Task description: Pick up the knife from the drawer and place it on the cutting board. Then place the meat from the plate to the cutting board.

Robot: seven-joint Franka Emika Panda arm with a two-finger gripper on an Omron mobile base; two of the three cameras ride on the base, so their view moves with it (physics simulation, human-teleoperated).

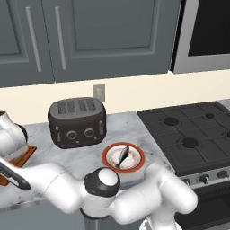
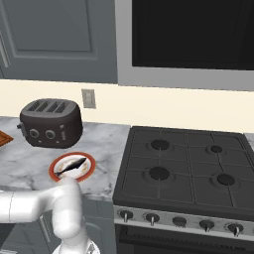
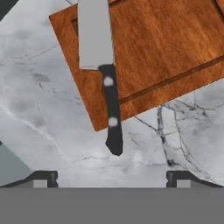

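Observation:
The knife (image 3: 103,65) lies on the reddish-brown cutting board (image 3: 157,48), silver blade on the wood. Its black handle (image 3: 113,118) sticks out over the board's edge above the marble counter. My gripper (image 3: 112,178) hovers just off the handle's end, open, with its fingertips (image 3: 43,177) far apart and nothing between them. In the base views the board (image 1: 22,157) sits at the far left of the counter. The orange-rimmed plate (image 1: 137,164) (image 2: 87,171) holds the meat (image 1: 122,157) (image 2: 72,165), a slim dark fish-shaped piece. The drawer is partly in view.
A dark toaster (image 1: 77,122) (image 2: 51,123) stands at the back of the marble counter (image 1: 76,155), between board and plate. A black gas stove (image 1: 193,134) (image 2: 183,168) takes up the right side. My own arm crosses low in front of the counter's edge.

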